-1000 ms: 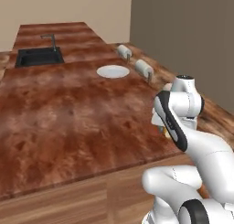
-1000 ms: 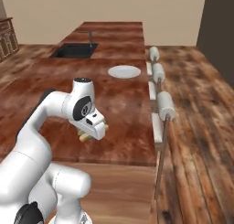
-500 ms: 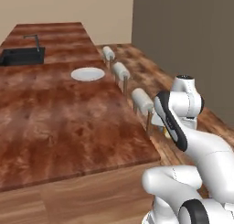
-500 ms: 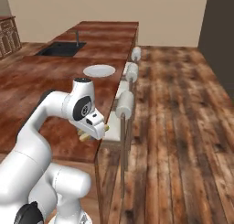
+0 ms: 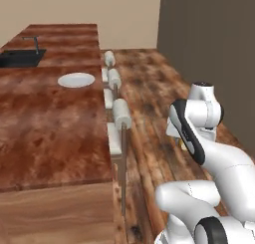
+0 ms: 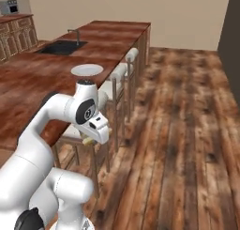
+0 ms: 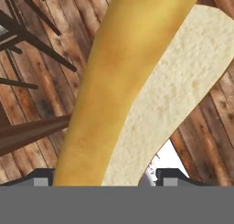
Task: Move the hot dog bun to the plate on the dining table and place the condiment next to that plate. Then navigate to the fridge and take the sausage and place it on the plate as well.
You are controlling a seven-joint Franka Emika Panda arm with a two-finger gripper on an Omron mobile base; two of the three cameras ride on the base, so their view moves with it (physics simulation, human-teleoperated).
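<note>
Bun (image 7: 137, 95), golden crust beside pale crumb, sits clamped in the claw (image 7: 103, 179).

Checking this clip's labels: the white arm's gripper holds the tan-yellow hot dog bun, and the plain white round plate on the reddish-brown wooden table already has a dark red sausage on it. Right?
Not quite. The gripper does hold the hot dog bun, as the hand view shows. But the plain white plate on the reddish-brown table is bare: the left base view shows nothing on it.

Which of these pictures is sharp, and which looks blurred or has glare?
Left base view: soft, the dining table top glossy, no harsh glare. Right base view: equally soft, plate edges fuzzy. Hand view: hot dog bun very close, crumb texture clear.
</note>
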